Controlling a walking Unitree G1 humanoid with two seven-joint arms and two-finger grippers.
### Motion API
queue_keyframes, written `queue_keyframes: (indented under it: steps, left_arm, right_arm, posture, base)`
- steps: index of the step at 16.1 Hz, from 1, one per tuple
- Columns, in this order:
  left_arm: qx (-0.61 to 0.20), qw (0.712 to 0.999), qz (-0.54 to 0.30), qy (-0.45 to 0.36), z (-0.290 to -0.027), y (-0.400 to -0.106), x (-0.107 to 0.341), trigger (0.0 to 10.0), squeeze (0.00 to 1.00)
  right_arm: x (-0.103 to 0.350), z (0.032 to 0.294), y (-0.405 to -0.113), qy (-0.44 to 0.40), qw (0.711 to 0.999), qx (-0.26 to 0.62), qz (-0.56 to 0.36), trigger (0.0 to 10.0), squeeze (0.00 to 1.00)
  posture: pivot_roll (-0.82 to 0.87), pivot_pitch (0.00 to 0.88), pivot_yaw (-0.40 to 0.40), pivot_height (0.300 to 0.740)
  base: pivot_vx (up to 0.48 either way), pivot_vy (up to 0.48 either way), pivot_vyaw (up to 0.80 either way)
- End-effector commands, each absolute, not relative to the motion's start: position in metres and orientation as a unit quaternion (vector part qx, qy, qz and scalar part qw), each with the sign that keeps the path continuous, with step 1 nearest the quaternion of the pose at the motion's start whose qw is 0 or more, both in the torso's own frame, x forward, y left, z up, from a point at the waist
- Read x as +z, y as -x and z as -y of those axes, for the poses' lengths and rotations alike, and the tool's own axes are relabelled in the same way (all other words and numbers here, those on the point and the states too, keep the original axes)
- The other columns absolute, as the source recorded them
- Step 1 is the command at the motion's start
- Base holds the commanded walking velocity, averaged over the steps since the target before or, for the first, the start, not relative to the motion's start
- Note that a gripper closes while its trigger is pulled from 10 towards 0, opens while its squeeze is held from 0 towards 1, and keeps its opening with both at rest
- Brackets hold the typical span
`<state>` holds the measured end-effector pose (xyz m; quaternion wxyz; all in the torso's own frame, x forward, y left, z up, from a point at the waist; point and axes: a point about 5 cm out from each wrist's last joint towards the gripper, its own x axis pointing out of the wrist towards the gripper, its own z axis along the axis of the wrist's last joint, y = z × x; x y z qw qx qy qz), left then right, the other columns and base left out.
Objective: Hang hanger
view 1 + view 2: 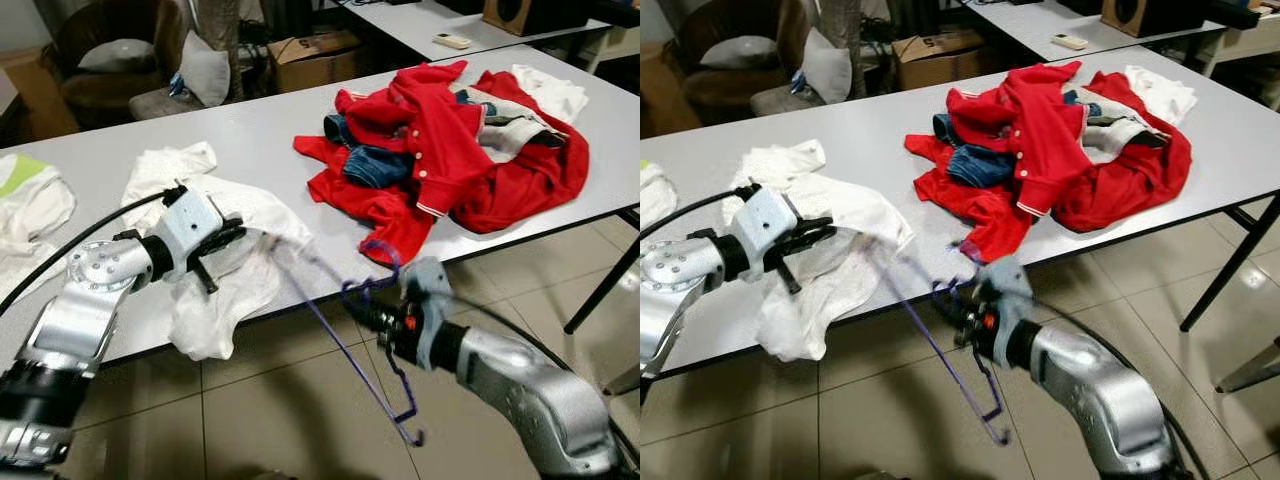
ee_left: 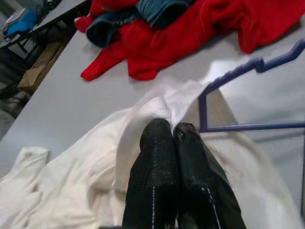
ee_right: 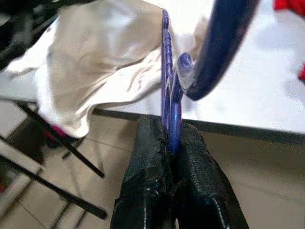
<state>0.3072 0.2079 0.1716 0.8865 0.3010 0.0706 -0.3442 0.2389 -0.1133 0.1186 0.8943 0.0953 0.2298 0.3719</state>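
Observation:
A thin purple hanger hangs slanted in front of the table edge, hook uppermost. My right gripper is shut on it just under the hook, and the bar sits pinched between the black fingers. The hanger's upper arm reaches into a white garment that drapes over the grey table and off its front edge. My left gripper is shut on a fold of that garment, close to the hanger's end. The fingertips press together against the cloth.
A heap of red and blue clothes lies on the table's right half. Another white and green garment lies at the far left. Behind the table are a chair with cushions and a cardboard box. A black table leg stands at right over tiled floor.

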Motion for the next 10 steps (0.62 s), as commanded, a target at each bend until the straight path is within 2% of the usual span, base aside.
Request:
queue_keyframes:
  steps: [1,2,3,4,7,10]
  left_arm:
    - [-0.324,0.886,-0.073,-0.324,-0.212,-0.307,0.176,0.0,0.00]
    - [-0.315,0.888,-0.072,-0.327,-0.214,-0.308,0.177,0.0,0.00]
    - [-0.310,0.891,-0.067,-0.325,-0.211,-0.307,0.179,0.0,0.00]
    - [-0.311,0.891,-0.067,-0.325,-0.210,-0.306,0.180,0.0,0.00]
    - [-0.372,0.883,-0.067,-0.278,-0.177,-0.304,0.172,0.0,0.00]
    - [-0.369,0.880,-0.067,-0.290,-0.175,-0.308,0.174,0.0,0.00]
  right_arm:
    - [0.119,0.114,-0.240,-0.130,0.889,0.364,-0.246,10.0,0.00]
    - [0.119,0.112,-0.239,-0.145,0.884,0.368,-0.248,10.0,0.00]
    - [0.120,0.109,-0.238,-0.199,0.873,0.370,-0.250,10.0,0.00]
    - [0.120,0.109,-0.238,-0.205,0.872,0.368,-0.251,10.0,0.00]
    - [0.123,0.080,-0.265,-0.318,0.839,0.369,-0.243,10.0,0.00]
    - [0.124,0.065,-0.281,-0.355,0.833,0.340,-0.255,10.0,0.00]
  posture:
    - [-0.07,0.000,0.103,0.740]
    - [-0.07,0.000,0.103,0.740]
    - [-0.07,0.000,0.099,0.740]
    - [-0.07,0.000,0.099,0.740]
    - [-0.07,0.000,0.119,0.740]
    - [-0.06,0.000,0.122,0.740]
  base:
    - [0.000,0.000,0.00]
    - [0.000,0.000,0.00]
    - [0.000,0.000,0.00]
    - [0.000,0.000,0.00]
    - [0.000,0.000,0.00]
    - [0.000,0.000,0.00]
